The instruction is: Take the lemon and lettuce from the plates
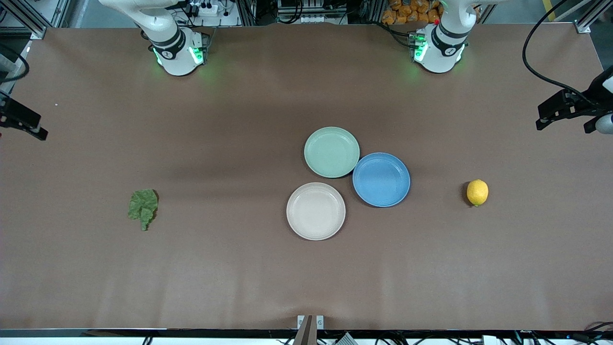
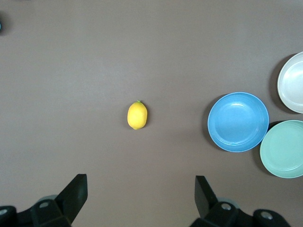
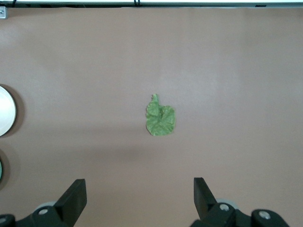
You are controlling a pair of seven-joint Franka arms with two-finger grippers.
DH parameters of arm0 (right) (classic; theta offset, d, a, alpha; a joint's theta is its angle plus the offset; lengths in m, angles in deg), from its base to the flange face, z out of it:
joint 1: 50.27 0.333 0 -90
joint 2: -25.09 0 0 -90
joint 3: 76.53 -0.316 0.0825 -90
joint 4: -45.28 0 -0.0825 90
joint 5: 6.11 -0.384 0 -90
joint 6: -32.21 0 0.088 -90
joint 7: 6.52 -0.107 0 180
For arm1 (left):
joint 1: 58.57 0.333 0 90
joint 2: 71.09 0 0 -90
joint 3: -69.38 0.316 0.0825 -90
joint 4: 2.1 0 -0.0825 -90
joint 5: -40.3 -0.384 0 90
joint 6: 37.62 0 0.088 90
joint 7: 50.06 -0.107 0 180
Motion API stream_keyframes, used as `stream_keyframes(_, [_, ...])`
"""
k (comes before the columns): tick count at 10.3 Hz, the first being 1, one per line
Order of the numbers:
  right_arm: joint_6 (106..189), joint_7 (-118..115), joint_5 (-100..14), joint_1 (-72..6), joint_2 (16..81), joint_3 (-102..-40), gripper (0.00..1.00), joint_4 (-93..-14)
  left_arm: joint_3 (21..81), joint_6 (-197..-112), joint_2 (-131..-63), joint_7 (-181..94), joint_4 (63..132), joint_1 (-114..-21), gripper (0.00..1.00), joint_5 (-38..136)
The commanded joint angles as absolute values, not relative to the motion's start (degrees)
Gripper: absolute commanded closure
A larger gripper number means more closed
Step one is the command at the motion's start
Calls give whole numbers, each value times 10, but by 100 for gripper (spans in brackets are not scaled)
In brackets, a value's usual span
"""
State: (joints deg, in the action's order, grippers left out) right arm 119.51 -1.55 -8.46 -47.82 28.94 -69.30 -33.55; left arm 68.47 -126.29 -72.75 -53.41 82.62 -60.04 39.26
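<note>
Right gripper [image 3: 137, 201] held high over the worktop [image 1: 96, 268], fingers spread wide — the lettuce [image 1: 142, 208] lies flat below. Mint plate [image 1: 332, 152] and cream plate [image 1: 316, 211] are seen mid-worktop, bare. The lemon [image 1: 477, 192] rests on the worktop under the left gripper [image 2: 141, 201] — fingers spread wide.

We see a brown table [image 1: 239, 120] carrying three plates [image 1: 316, 211] (mint, beige, blue), the lettuce [image 1: 142, 207] and the lemon [image 1: 477, 192].
</note>
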Motion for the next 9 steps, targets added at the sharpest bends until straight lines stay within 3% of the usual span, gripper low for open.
stream_keyframes(1, [1260, -19, -67, -484, 229, -698, 0, -444, 682, -1258, -727, -539, 819, -599, 0, 384])
stream_keyframes(9, [1252, -58, -53, -480, 197, -705, 0, -461, 682, -1258, -727, -539, 819, -600, 0, 384])
